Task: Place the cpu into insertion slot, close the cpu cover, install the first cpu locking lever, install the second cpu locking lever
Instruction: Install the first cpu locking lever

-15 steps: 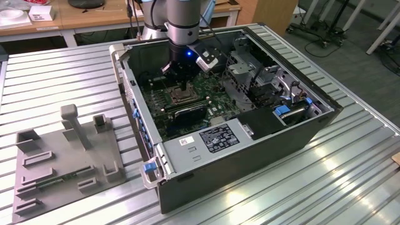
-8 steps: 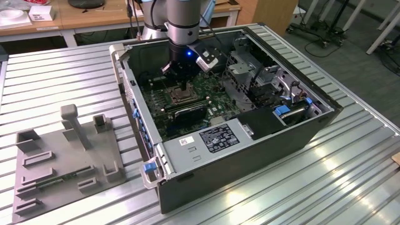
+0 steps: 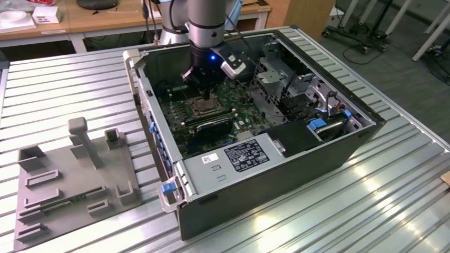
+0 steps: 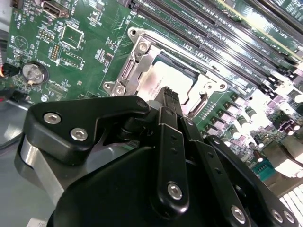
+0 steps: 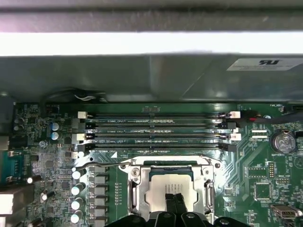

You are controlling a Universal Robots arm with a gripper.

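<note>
While my hand (image 5: 174, 197) hangs clenched, tips touching the cpu (image 5: 161, 187), that chip lies in the insertion slot (image 5: 170, 170) with the cpu cover (image 5: 136, 187) seemingly down; whether the locking levers are latched, I cannot tell

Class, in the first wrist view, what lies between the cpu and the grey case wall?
In the first wrist view, four long memory slots run side by side across the green board, between the cpu and the case wall.

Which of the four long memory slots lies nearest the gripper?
The dark-clipped memory slot bordering the insertion slot, where the gripper is; the other three lie beyond it.
</note>
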